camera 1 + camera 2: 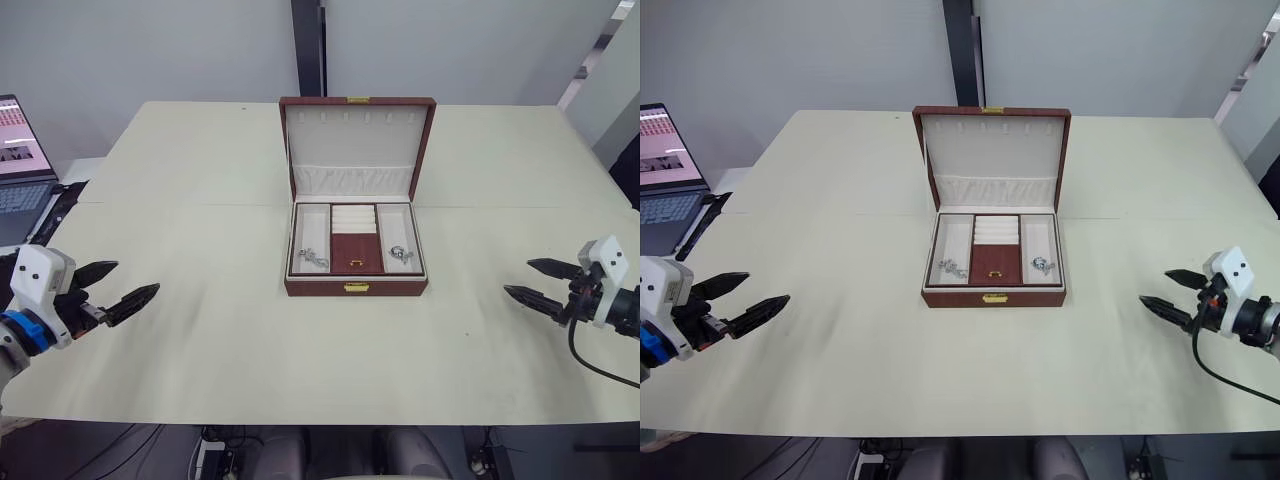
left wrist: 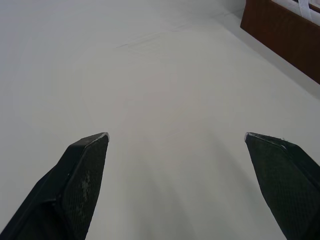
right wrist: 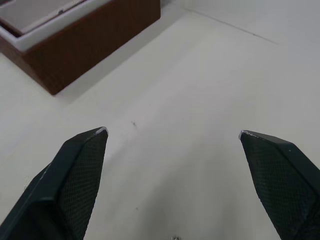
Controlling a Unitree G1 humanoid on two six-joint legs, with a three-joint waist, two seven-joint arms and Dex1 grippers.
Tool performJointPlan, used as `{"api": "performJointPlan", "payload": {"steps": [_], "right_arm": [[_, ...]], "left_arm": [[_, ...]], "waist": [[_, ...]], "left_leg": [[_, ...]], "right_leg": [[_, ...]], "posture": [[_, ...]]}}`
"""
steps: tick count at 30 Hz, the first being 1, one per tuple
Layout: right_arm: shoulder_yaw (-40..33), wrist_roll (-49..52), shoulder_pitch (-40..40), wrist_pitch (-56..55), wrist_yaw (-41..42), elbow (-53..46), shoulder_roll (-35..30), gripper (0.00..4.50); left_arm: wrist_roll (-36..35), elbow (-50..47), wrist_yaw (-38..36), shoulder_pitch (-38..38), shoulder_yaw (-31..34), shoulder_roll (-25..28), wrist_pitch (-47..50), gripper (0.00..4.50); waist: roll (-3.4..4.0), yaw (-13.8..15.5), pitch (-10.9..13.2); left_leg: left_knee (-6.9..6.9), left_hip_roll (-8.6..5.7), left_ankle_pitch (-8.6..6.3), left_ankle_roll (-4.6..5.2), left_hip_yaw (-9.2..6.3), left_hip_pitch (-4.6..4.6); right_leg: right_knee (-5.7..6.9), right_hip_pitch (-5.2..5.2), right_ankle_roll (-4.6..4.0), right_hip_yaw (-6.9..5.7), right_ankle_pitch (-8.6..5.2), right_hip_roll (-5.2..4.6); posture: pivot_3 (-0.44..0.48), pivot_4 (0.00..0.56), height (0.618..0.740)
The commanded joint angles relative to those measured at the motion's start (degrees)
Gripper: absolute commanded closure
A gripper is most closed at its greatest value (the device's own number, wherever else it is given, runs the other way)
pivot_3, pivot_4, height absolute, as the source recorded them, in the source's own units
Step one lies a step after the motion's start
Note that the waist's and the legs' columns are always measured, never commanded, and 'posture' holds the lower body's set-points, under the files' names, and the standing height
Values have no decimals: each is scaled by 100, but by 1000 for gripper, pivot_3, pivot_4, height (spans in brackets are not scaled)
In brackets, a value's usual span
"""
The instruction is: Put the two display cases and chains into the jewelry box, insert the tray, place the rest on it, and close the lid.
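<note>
The box sits open mid-table, tray already in, jewelry lying in its left and right compartments. Judging by that, only closing the lid seems left. The left gripper and right gripper hover spread and empty, well apart from the box.

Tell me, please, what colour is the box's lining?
Cream lining, clearest in the left eye view.
</note>
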Motion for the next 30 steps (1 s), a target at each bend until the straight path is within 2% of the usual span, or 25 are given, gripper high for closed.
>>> {"api": "performJointPlan", "payload": {"steps": [1, 3, 8, 14, 16, 17, 23, 30], "right_arm": [[-10, -56, -232, 37, -386, -238, 157, 194], [218, -103, -325, 122, -518, -373, 324, 649], [601, -153, -614, 353, -854, -642, 768, 2346], [1206, -423, -1023, 344, -1079, -620, 1290, 3951], [1311, -487, -1181, 314, -1113, -539, 1449, 4427], [1343, -502, -1227, 308, -1119, -517, 1491, 4470], [1519, -587, -1383, 313, -1173, -509, 1722, 4470], [1662, -508, -1165, 415, -984, -775, 1826, 4470]], "left_arm": [[-7, -308, 276, -249, -240, -201, 80, 368], [65, -334, 476, -513, -582, -423, 147, 861], [280, -300, 745, -1086, -1357, -876, 234, 2542], [664, 137, 695, -1872, -2365, -1391, 118, 4500], [741, 315, 720, -2123, -2514, -1566, 49, 4500], [759, 370, 719, -2204, -2554, -1620, 26, 4500], [823, 421, 643, -2431, -2833, -1909, -16, 4500], [706, 192, 302, -2377, -3006, -1942, 127, 4500]], "waist": [[0, 2, 0], [0, 6, 0], [0, 11, -1], [0, 10, -1], [0, 9, -1], [0, 9, -1], [0, 2, -1], [0, -9, -1]], "left_leg": [[0, -1, 0, 0, 1, 0], [0, -1, 0, 0, 0, -2], [5, -3, 0, -1, -1, -6], [8, -2, 1, -1, -2, -7], [10, -5, 1, -2, 0, -8], [11, -4, 1, -2, 0, -11], [12, -3, 2, -4, -1, -18], [12, -2, 2, -3, -1, -17]], "right_leg": [[0, 0, 0, 1, 0, -1], [-1, 0, 0, -1, 0, -2], [2, -2, 0, -1, 0, -2], [6, -5, 0, -4, 1, 1], [8, -6, 0, -2, 1, 1], [8, -8, 0, -2, 1, 1], [9, -17, 0, -3, 1, 1], [11, -17, 0, -2, 1, 1]], "posture": [[0, 150, 740], [0, 150, 740], [0, 150, 740], [0, 150, 740], [0, 150, 740], [0, 150, 740], [0, 150, 740], [0, 150, 740]]}}
